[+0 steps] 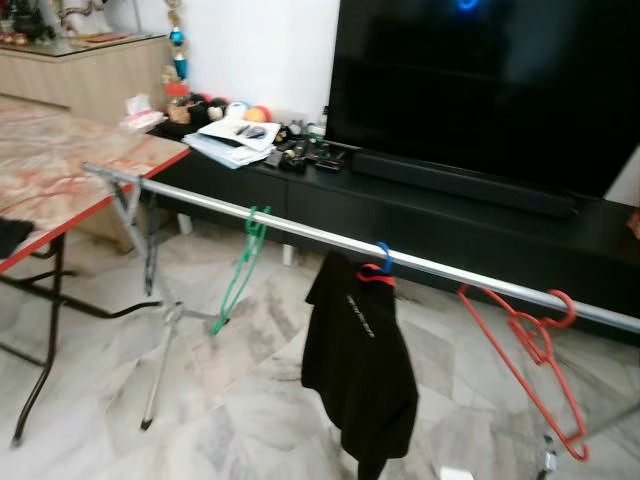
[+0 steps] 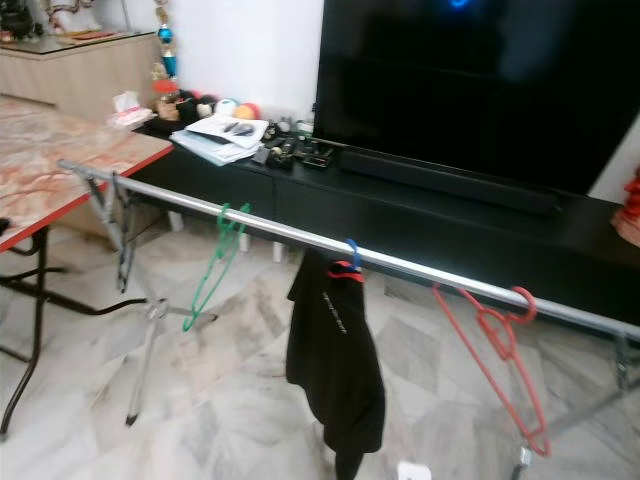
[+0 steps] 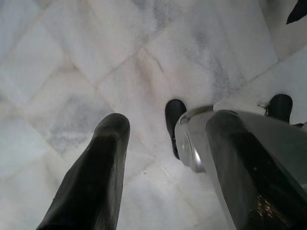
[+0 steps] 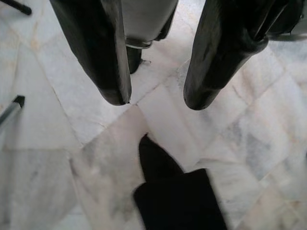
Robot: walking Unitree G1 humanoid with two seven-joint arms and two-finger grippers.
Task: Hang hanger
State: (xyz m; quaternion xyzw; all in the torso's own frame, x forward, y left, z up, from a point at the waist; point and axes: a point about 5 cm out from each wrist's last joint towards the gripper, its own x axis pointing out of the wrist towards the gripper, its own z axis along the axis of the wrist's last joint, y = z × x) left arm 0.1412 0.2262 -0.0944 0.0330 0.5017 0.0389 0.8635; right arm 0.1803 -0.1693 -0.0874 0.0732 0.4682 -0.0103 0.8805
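A silver clothes rail (image 1: 310,232) runs across the room on folding legs. On it hang a bare green hanger (image 1: 241,268), a blue hanger carrying a black shirt (image 1: 358,360), and a bare red hanger (image 1: 530,350) toward the right end. My left gripper (image 3: 165,129) hangs open over the marble floor beside my own leg, nothing between its fingers (image 3: 103,163). My right gripper (image 4: 156,98) is open too, pointing down at the floor above the shirt's dark hem (image 4: 175,199).
A red-edged marble-top table (image 1: 60,175) stands at the left. Behind the rail a low black TV cabinet (image 1: 450,215) holds papers and small clutter, with a large dark TV (image 1: 490,85) on it. Marble floor (image 1: 230,400) lies in front of the rail.
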